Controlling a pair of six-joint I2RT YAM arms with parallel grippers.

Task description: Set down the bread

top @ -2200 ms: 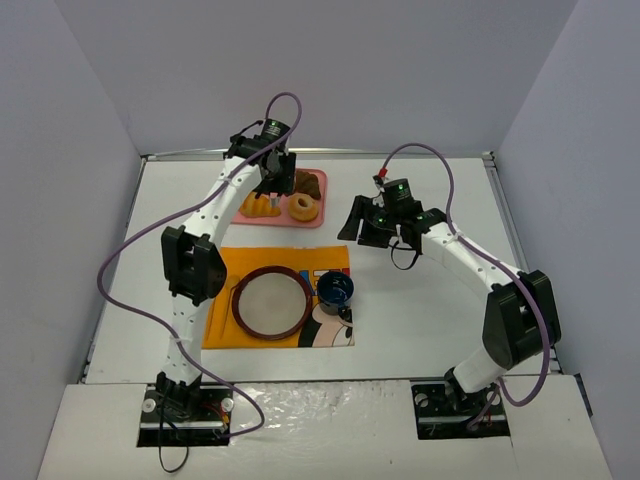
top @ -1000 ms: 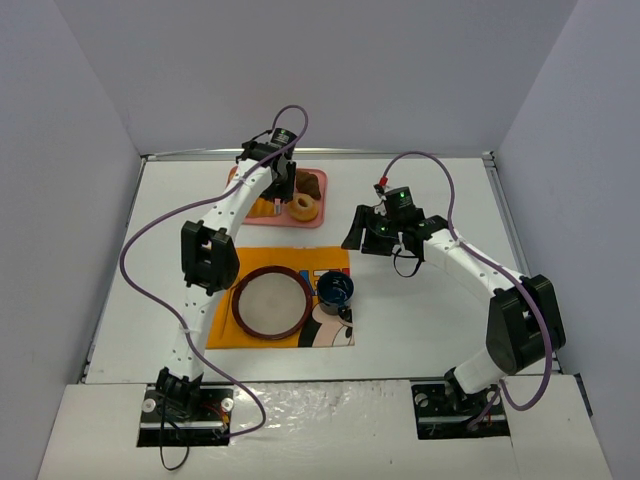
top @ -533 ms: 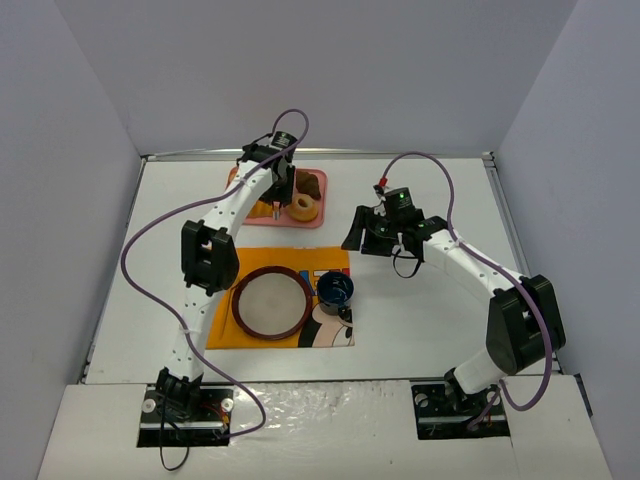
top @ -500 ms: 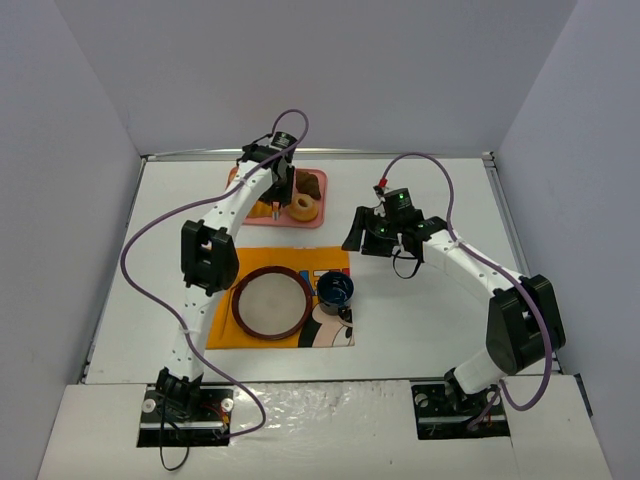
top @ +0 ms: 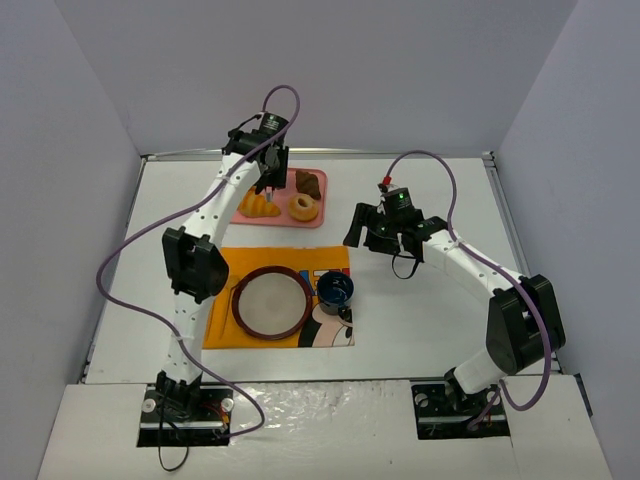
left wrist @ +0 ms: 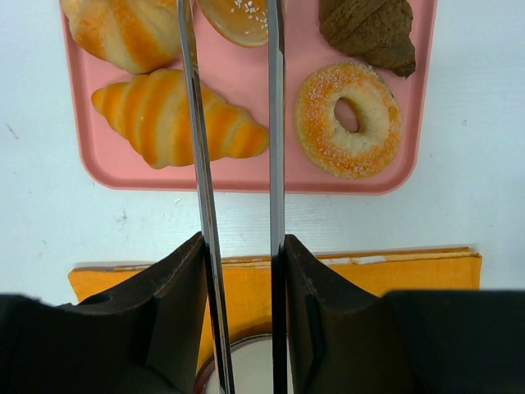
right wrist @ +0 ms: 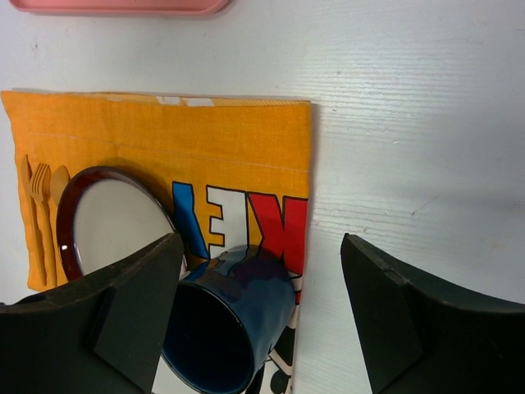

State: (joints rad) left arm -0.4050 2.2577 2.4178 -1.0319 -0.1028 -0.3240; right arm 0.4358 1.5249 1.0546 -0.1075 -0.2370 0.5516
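Note:
The bread (left wrist: 238, 20), a small golden-orange bun, sits between the tips of my left gripper's long metal fingers (left wrist: 275, 98) at the top edge of the left wrist view. It fills the gap and touches both. My left gripper (top: 268, 182) is over the far part of the pink tray (top: 282, 218); the bread is too small to make out in the top view. My right gripper (top: 365, 228) is open and empty. In its wrist view it (right wrist: 261, 246) hangs above a blue mug (right wrist: 234, 320).
The tray (left wrist: 246, 168) also holds a croissant (left wrist: 176, 123), a striped bun (left wrist: 123, 33), a ring doughnut (left wrist: 349, 119) and a brown pastry (left wrist: 369, 33). An orange mat (top: 225, 270) carries a brown-rimmed plate (top: 236, 300) and the mug (top: 335, 289).
My left arm has risen and its elbow has swung left, so the gripper is higher over the tray. The right arm has barely moved.

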